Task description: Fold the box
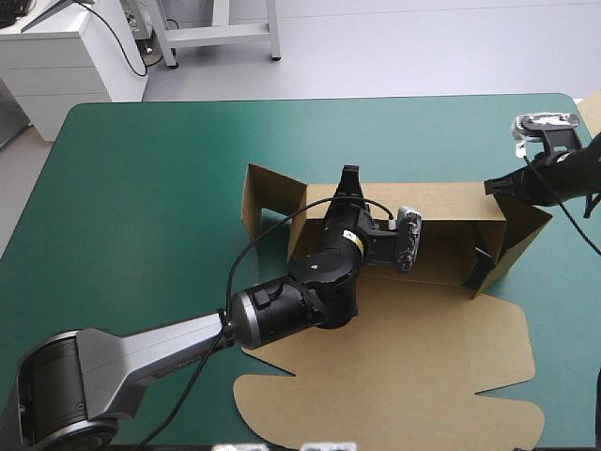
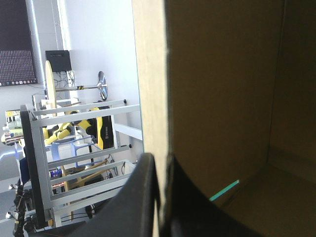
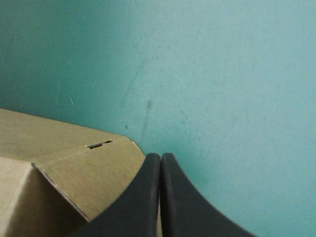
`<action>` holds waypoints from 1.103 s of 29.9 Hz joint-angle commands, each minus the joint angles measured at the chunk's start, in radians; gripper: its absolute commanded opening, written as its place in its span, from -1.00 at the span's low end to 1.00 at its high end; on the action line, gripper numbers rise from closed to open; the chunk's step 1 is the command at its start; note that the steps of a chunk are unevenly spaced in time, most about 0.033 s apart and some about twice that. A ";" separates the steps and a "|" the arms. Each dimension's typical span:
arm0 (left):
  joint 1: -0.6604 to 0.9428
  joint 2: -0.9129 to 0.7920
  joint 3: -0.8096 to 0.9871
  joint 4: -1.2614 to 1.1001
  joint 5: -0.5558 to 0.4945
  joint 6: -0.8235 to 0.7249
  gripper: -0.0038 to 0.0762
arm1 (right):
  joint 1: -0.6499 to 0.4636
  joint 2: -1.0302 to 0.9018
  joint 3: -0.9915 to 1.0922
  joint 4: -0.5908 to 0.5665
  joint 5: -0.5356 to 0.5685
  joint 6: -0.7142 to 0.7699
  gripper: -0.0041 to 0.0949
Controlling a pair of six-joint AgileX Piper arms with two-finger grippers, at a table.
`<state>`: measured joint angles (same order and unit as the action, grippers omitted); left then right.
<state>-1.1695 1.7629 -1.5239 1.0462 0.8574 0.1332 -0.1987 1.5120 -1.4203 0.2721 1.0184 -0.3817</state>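
The smooth teal-green cover (image 1: 141,207) bears the box (image 1: 394,376) mid-table: matte brown board, far walls raised, scalloped lid lying flat on the near side. The left gripper (image 2: 159,160) pinches the far wall's edge. The right gripper (image 3: 160,157), fingers pressed together, is at the box's far right corner.

Brown box (image 1: 394,362), walls raised, on the teal-green tabletop (image 1: 141,188); left jaws at its far wall, right jaws at its far right corner.

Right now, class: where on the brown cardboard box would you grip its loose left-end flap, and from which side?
Probably pinch the brown cardboard box at the left-end flap, on its free top edge, from above: it stands upright, splayed outward, while the left gripper holds the far wall.
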 commanded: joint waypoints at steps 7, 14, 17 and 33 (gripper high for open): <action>-0.018 -0.032 -0.016 -0.027 -0.015 -0.072 -0.92 | -0.008 -0.065 -0.028 0.007 0.133 -0.017 -0.96; -0.018 -0.032 -0.016 0.013 -0.016 -0.163 -0.92 | -0.008 -0.085 -0.020 0.029 0.225 -0.032 -0.96; -0.018 -0.032 -0.016 0.055 -0.021 -0.236 -0.92 | -0.008 -0.102 -0.020 0.040 0.223 -0.032 -0.96; -0.018 -0.032 -0.018 0.056 -0.009 -0.133 -0.92 | -0.008 -0.279 0.291 0.139 -0.024 -0.135 -0.96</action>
<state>-1.1713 1.7692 -1.5219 1.1136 0.8799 -0.0143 -0.2048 1.3184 -1.1744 0.3307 1.0840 -0.4698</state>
